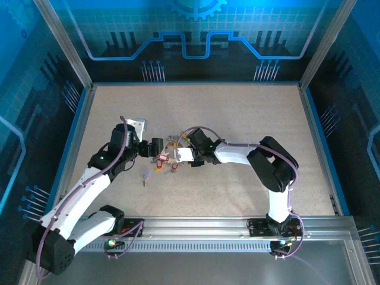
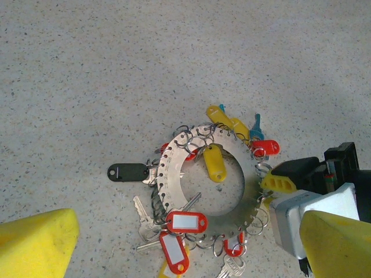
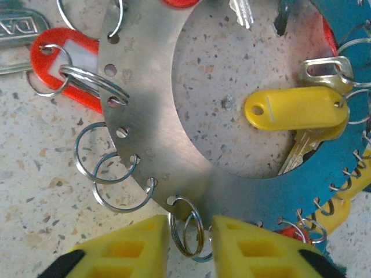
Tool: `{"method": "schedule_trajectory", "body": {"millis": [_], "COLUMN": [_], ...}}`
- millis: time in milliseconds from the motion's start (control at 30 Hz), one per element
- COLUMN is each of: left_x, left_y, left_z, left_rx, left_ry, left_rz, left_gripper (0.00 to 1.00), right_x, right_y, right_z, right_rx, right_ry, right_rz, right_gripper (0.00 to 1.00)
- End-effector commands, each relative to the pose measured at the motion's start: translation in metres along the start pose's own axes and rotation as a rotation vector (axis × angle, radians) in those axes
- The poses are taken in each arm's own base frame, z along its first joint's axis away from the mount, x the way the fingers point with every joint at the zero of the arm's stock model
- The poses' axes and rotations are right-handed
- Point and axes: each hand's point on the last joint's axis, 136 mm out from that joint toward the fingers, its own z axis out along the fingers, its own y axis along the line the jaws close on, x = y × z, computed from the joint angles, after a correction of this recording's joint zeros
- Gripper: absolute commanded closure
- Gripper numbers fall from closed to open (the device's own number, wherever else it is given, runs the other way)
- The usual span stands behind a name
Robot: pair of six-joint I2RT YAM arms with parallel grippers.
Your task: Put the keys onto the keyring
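The keyring (image 3: 145, 116) lay flat on the table (image 2: 116, 69) as the left gripper (image 2: 188, 227) hovered spread wide above it and the right gripper (image 3: 190, 233) closely flanked a rim split ring (image 3: 191, 217), grip impossible to tell; a glancing close could have shoved the whole ring askew.
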Motion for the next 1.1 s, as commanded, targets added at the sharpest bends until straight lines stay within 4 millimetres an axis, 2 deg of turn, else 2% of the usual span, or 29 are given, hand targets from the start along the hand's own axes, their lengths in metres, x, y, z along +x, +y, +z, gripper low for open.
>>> {"method": "schedule_trajectory", "body": {"millis": [0, 67, 267, 433, 500, 600, 733, 833, 967, 1067], "left_x": [-0.010, -0.009, -0.009, -0.011, -0.015, -0.021, -0.016, -0.014, 0.000, 0.013], "left_y": [0.003, 0.003, 0.002, -0.013, -0.031, -0.046, -0.076, -0.088, -0.109, -0.119], "left_z": [-0.007, -0.006, -0.006, -0.009, -0.015, -0.025, -0.041, -0.048, -0.062, -0.067], "left_rx": [-0.015, -0.016, -0.008, 0.076, 0.182, 0.278, 0.465, 0.543, 0.667, 0.699], "left_ry": [-0.036, -0.035, -0.034, -0.045, -0.074, -0.140, -0.199, -0.239, -0.223, -0.196], "left_rz": [-0.015, -0.012, -0.005, 0.023, 0.059, 0.068, 0.172, 0.210, 0.351, 0.449], "left_gripper": [0.01, 0.01, 0.01, 0.01, 0.01, 0.01, 0.12, 0.15, 0.27, 0.32], "right_x": [0.005, 0.005, 0.003, -0.005, -0.012, -0.023, -0.041, -0.051, -0.060, -0.063], "right_y": [0.007, 0.008, 0.005, -0.004, -0.010, -0.019, -0.023, -0.018, -0.014, -0.011], "right_z": [0.002, 0.001, -0.004, -0.021, -0.034, -0.058, -0.096, -0.120, -0.151, -0.172], "right_rx": [-0.057, -0.059, -0.048, 0.002, 0.038, 0.088, 0.135, 0.151, 0.180, 0.188], "right_ry": [0.015, 0.013, -0.006, -0.060, -0.104, -0.191, -0.346, -0.445, -0.540, -0.582], "right_rz": [0.009, 0.009, 0.023, 0.056, 0.080, 0.121, 0.141, 0.142, 0.136, 0.130], "right_gripper": [0.83, 0.90, 1.00, 1.00, 1.00, 1.00, 1.00, 1.00, 1.00, 1.00]}}
